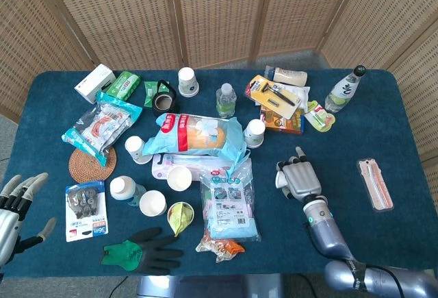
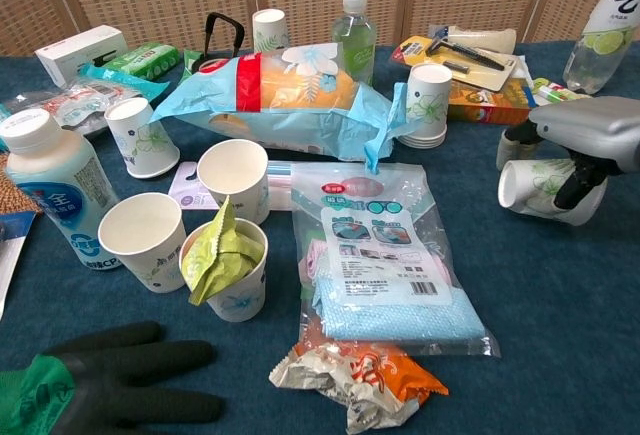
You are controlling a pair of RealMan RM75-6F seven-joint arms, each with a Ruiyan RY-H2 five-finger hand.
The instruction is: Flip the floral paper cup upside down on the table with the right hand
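The floral paper cup [image 2: 532, 189] lies on its side on the blue table [image 2: 560, 295] at the right, its open mouth facing right. My right hand [image 2: 585, 137] is over it with fingers curled down around its body and the thumb at its near side; in the head view the right hand [image 1: 299, 177] hides nearly all of the cup. My left hand [image 1: 18, 201] hovers at the table's front left corner, fingers spread, holding nothing.
A clear cloth packet [image 2: 385, 255] lies just left of the cup. Behind stand a stack of floral cups [image 2: 430, 105], a boxed razor [image 2: 465, 55] and a green-label bottle [image 2: 605, 25]. A toothbrush pack [image 1: 374, 183] lies further right. Several cups and a glove [image 2: 110, 385] sit front left.
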